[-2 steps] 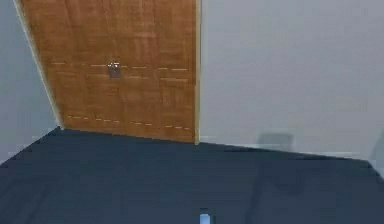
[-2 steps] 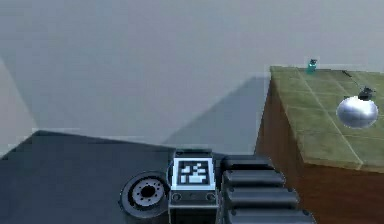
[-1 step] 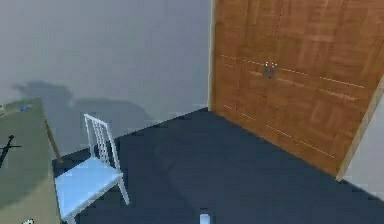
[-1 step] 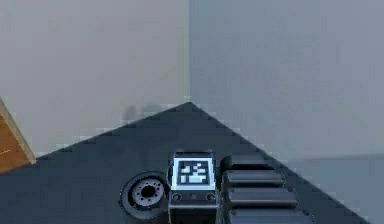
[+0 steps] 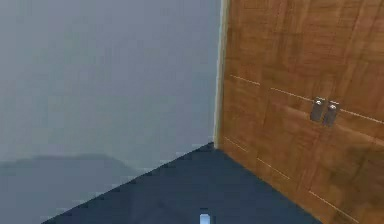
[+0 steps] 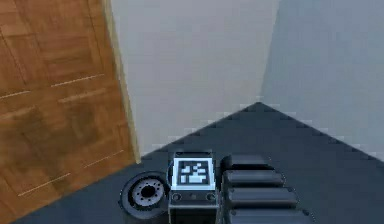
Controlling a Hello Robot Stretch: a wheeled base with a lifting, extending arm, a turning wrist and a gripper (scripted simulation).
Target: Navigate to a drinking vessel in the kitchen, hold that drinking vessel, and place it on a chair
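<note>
Close below sits your gripper; whether it holds anything, you cannot tell. Wooden door ahead: seek the vessel elsewhere.

Soft, even light falls throughout. A faint shadow darkens the grey wall low at the forward view's left; the wooden door is brighter, the dark floor dim.

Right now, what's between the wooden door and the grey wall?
In the forward view, just a thin pale frame strip between wooden door and grey wall.
</note>
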